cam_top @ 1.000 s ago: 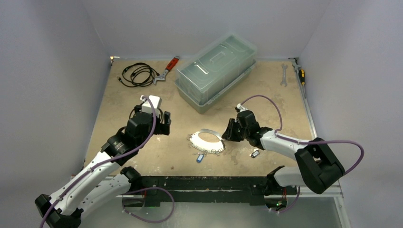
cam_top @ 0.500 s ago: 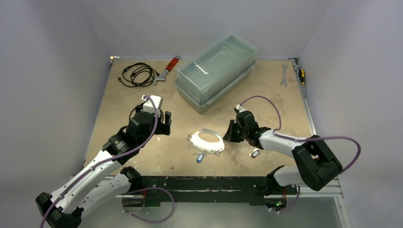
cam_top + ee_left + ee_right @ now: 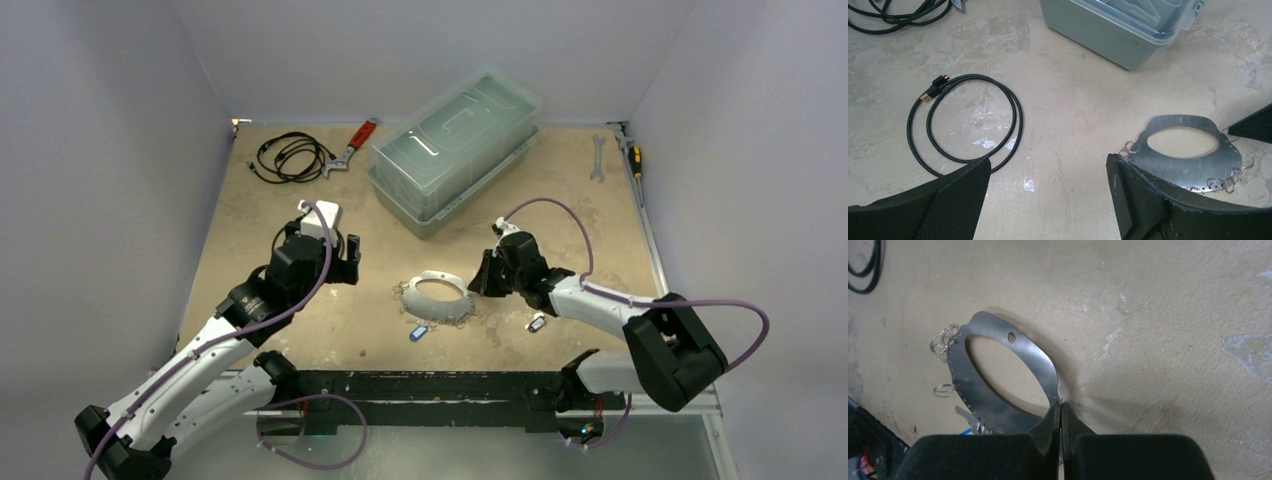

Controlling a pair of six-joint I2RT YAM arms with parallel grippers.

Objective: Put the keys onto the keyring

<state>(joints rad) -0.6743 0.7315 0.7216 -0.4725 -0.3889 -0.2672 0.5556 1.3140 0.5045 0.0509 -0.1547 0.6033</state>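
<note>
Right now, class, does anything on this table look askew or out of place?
The keyring looks askew: the right gripper pinches its rim, and a shadow beneath suggests one side is raised. The dark-tagged key lies apart from it.

The flat silver keyring has small rings on its rim. The blue-tagged key lies just beside it, and the dark-tagged key lies further off.

The left arm and right arm have white shells and bulky black joints. A purple cable loops along each. The left claw and right claw are black, wedge-shaped and rough-textured.
</note>
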